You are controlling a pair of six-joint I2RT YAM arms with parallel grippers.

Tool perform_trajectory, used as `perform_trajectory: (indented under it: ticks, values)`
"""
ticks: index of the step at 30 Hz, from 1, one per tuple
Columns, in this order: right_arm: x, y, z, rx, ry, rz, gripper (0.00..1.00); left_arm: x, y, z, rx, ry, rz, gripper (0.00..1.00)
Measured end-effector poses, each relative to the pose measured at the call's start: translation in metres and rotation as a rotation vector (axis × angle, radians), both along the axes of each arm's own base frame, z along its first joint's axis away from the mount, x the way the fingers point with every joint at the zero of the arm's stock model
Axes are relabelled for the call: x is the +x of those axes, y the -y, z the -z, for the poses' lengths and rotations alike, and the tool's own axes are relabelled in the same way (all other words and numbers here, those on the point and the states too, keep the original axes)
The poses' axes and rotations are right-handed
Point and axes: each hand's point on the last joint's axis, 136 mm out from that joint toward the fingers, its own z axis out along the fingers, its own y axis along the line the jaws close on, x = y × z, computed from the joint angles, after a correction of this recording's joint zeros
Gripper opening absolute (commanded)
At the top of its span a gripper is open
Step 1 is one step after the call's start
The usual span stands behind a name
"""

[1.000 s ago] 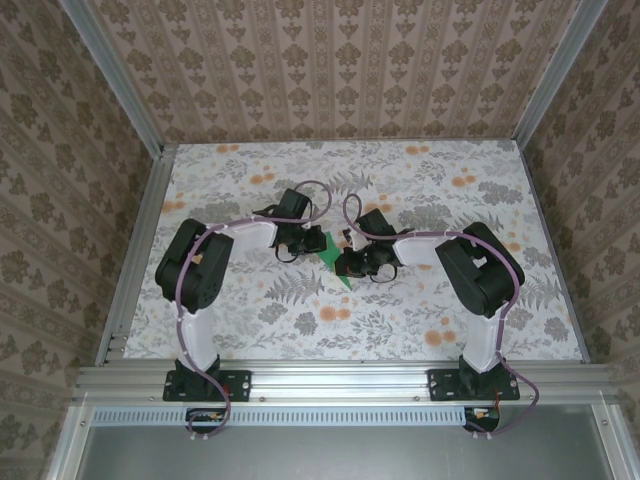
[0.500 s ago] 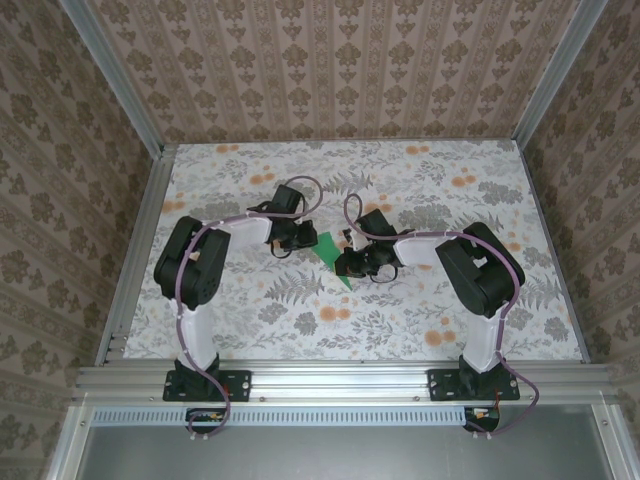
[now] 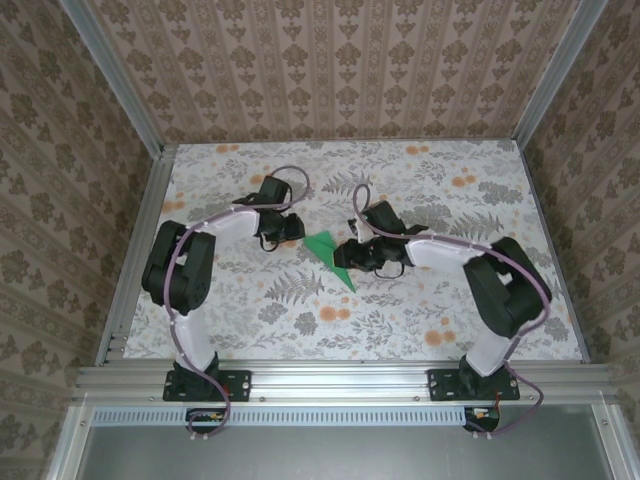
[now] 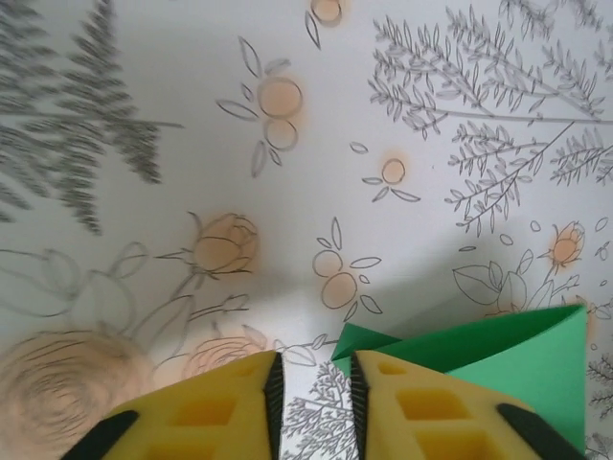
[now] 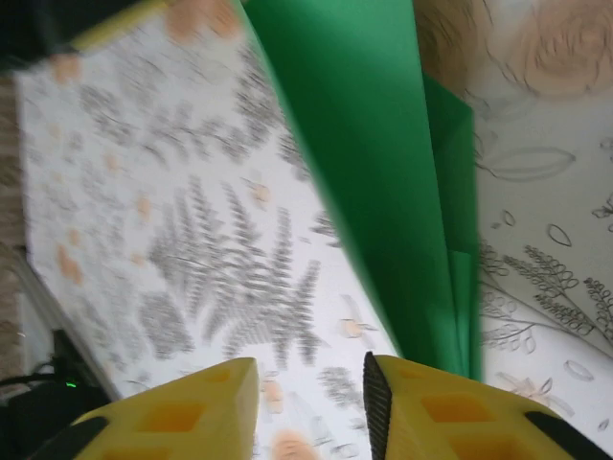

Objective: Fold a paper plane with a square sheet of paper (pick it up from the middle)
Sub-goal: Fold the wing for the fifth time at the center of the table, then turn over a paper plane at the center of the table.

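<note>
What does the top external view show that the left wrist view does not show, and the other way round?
Top external view: the right gripper close beside the paper plane, and the plane's whole pointed shape. Left wrist view: the left gripper from close, its yellow fingers slightly apart, with bare table between them and nothing held. Both: the green plane on the flowered table.

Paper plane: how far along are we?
Done: the paper plane is a creased, pointed green dart on the table. In hand: nothing; the left gripper and right gripper stand open either side of it, gripping no paper. Left: no fold visibly missing; probably just pulling both grippers back.
</note>
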Motion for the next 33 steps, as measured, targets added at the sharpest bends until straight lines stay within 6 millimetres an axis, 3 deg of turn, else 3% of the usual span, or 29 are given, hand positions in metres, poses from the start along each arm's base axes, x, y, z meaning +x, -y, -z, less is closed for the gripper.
perform_trajectory:
  ticks: [5, 9, 16, 22, 25, 33]
  values:
    - [0.009, 0.011, -0.050, -0.006, 0.176, 0.022, 0.66, 0.000, -0.014, -0.023, 0.018, 0.032, -0.035, 0.48]
    - [0.016, 0.030, -0.062, -0.068, 0.269, 0.055, 0.73, -0.010, -0.010, -0.033, 0.047, 0.019, -0.032, 0.57]
    - [0.021, 0.069, -0.043, -0.226, 0.317, 0.111, 0.80, -0.048, 0.024, -0.032, 0.108, -0.030, 0.019, 0.80]
    - [0.016, 0.103, -0.028, -0.318, 0.336, 0.190, 0.95, -0.078, 0.050, -0.033, 0.148, -0.054, 0.050, 0.92]
    - [0.016, 0.112, -0.027, -0.325, 0.351, 0.231, 1.00, -0.078, 0.064, -0.042, 0.149, -0.030, 0.053, 1.00]
    - [0.022, 0.125, -0.022, -0.331, 0.364, 0.304, 1.00, -0.073, 0.078, -0.036, 0.181, -0.024, 0.035, 1.00]
